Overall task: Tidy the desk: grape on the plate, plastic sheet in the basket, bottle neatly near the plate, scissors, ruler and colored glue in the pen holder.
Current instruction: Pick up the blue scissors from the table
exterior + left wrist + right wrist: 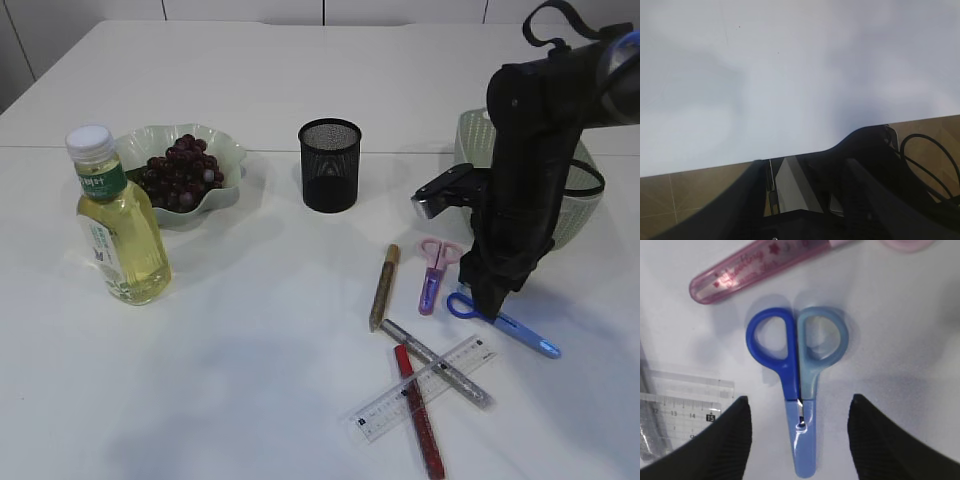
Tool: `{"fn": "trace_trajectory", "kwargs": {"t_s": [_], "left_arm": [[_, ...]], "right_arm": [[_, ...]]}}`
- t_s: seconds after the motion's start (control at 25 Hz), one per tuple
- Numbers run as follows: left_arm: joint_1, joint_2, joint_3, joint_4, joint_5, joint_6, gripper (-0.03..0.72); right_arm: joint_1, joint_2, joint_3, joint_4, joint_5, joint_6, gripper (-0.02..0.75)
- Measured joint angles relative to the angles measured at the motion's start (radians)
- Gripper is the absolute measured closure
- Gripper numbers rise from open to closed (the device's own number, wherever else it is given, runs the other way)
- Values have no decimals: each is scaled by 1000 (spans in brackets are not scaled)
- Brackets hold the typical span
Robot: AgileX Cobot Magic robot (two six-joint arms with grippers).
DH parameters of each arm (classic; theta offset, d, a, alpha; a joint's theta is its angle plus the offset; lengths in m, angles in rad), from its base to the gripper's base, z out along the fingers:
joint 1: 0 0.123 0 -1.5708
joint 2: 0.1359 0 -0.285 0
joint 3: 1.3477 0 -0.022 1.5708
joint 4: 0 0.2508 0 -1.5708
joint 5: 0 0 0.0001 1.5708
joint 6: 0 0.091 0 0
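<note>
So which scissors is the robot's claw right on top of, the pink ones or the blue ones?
The blue scissors. They lie between the open right gripper's fingers, while the pink scissors lie off to the side.

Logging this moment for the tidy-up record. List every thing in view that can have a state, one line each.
bottle: upright, capped, beside the plate
grapes: on the plate
pen holder: upright, nothing visible sticking out
basket: upright, partly hidden by the arm
blue scissors: closed, flat on the table
pink scissors: sheathed, lying flat
ruler: flat, across the glue pens
right gripper: open, straddling the blue scissors
left gripper: partly open, empty
</note>
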Motion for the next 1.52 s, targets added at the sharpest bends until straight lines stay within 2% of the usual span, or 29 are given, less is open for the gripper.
{"fn": "trace_trajectory", "kwargs": {"t_s": [0.28,0.92,1.52], "left_arm": [[0,0,0,2,0,0,326],[0,0,0,4,0,0,326],[0,0,0,5,0,0,326]], "right_arm": [[0,0,0,-4,0,8,311],[0,0,50,15,-77,10,314],[0,18,50,17,-70,11,315]]}}
